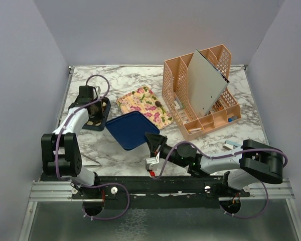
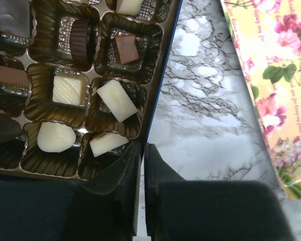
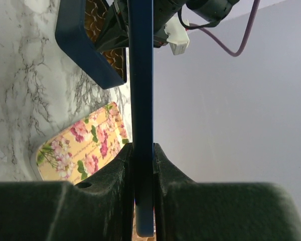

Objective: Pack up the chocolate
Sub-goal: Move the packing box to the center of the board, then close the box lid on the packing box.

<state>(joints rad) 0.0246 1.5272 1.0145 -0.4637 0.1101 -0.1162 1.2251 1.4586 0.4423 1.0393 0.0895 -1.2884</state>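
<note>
The chocolate [image 2: 117,99] lies in the cups of a gold tray: cream, white and brown pieces [image 2: 126,48], one per cup. The tray sits in a dark blue box [image 1: 93,126] at the left of the table. My left gripper [image 2: 142,146] is at the box's near corner, one finger over the tray and one outside. Its jaws are closed to a thin slit on the box wall [image 2: 163,65]. My right gripper [image 3: 143,148] is shut on the edge of the flat blue lid [image 3: 140,75]. That lid [image 1: 130,129] is held up above mid-table just right of the box, with the right gripper [image 1: 151,139] at its near-right edge.
A floral tin [image 1: 143,104] lies behind the lid, close to the box's right side. A tall orange desk organizer [image 1: 200,95] with a grey board leaning in it stands at the back right. A small pale item [image 1: 232,144] lies near the right arm.
</note>
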